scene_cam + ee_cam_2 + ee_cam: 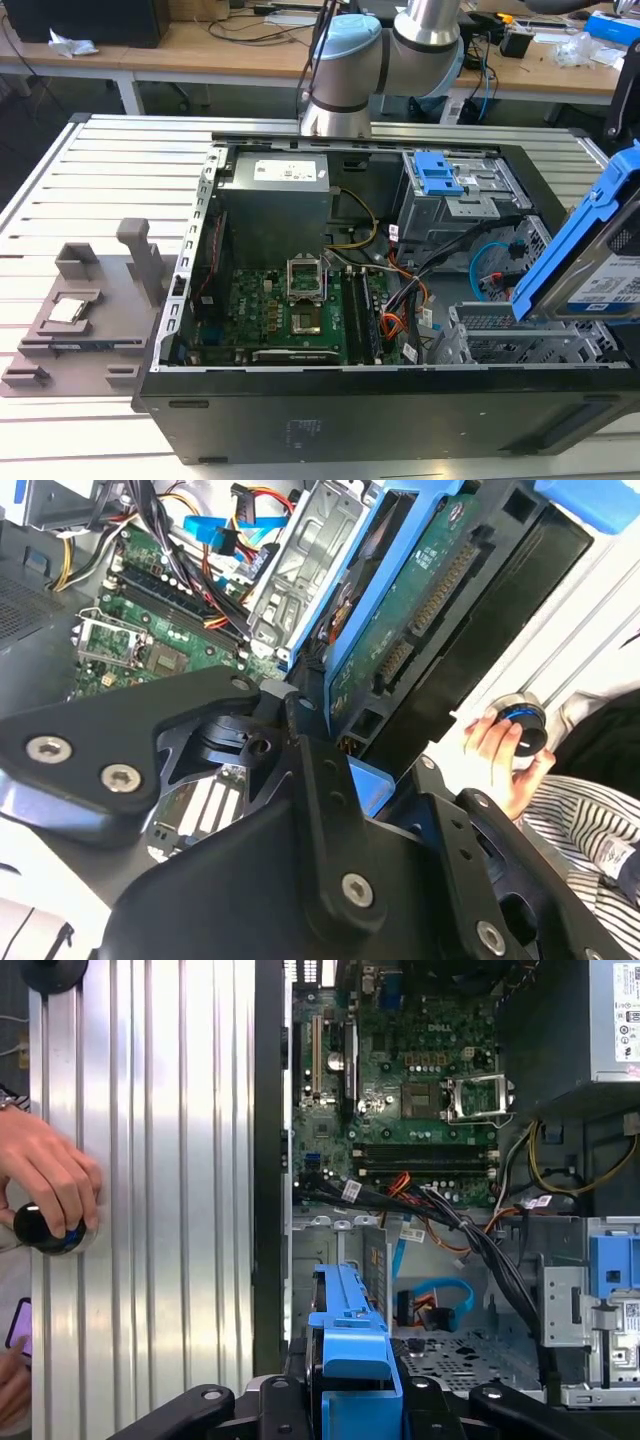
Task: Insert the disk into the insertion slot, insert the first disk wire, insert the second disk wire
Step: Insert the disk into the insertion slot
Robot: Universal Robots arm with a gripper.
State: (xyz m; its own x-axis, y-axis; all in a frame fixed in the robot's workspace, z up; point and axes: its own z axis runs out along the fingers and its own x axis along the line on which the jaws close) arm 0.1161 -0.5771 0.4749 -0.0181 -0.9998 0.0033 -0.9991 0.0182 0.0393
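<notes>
Exterior view is showing the disk (590,250) tilted at three o'clock of the open computer case (350,410), just above the insertion slot (520,345) at four o'clock. I am clamping my gripper (355,1380) on its blue carrier in the first wrist view, with the disk not yet sitting in the slot.
</notes>
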